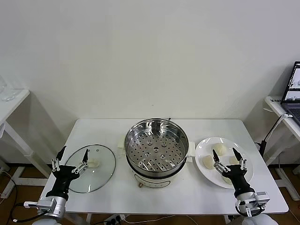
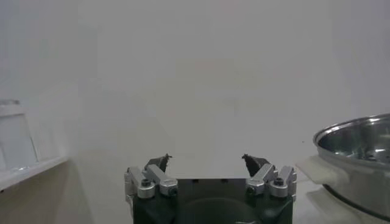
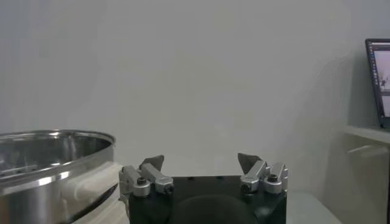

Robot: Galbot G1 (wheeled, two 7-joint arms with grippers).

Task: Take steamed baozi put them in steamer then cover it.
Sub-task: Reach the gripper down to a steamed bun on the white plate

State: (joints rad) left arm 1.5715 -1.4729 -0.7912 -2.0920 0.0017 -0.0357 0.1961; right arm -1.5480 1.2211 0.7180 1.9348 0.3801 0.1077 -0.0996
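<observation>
The steamer [image 1: 156,150] stands open in the middle of the white table, its perforated tray bare; its rim also shows in the wrist views [image 2: 359,152] [image 3: 49,164]. Several steamed baozi [image 1: 206,161] lie on a white plate [image 1: 247,171] to its right. The glass cover [image 1: 103,161] lies flat to its left, cream handle [image 1: 93,163] up. My left gripper [image 1: 74,151] [image 2: 207,161] hovers open over the cover's near edge, holding nothing. Over the plate's near side, my right gripper [image 1: 224,152] [image 3: 200,161] is open and empty, hiding part of the buns.
The table [image 1: 159,197] has bare surface along its front edge. A side table [image 1: 11,101] stands at the far left. Another at the far right carries a laptop [image 1: 294,89] [image 3: 378,82] with a cable hanging down. A white wall is behind.
</observation>
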